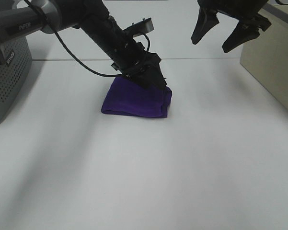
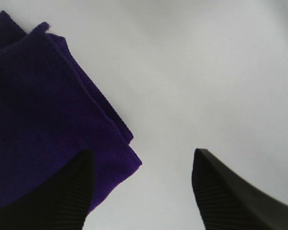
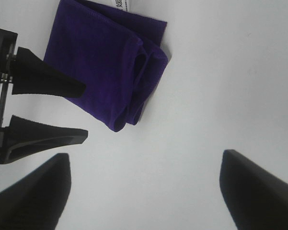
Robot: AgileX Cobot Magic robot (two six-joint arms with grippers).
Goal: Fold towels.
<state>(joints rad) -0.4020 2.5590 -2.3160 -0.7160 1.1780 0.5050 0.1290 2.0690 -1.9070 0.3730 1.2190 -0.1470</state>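
Note:
The deep purple towel [image 1: 136, 101] lies folded in a small thick packet on the white table [image 1: 144, 172], with its layered folds facing right. My left gripper [image 1: 159, 80] is open at the towel's far right corner. In the left wrist view [image 2: 141, 191] one finger [image 2: 69, 191] is over the towel's hemmed corner [image 2: 48, 105] and the other is over bare table. My right gripper [image 1: 227, 31] is open and empty, raised above and to the right of the towel. The right wrist view [image 3: 144, 191] shows the towel [image 3: 105, 62], its white tag [image 3: 127, 5] and the left gripper [image 3: 85, 111] beside it.
A grey perforated basket [image 1: 5, 76] stands at the table's left edge. A beige box [image 1: 273, 62] stands at the right. The left arm's cable [image 1: 81, 60] hangs over the table behind the towel.

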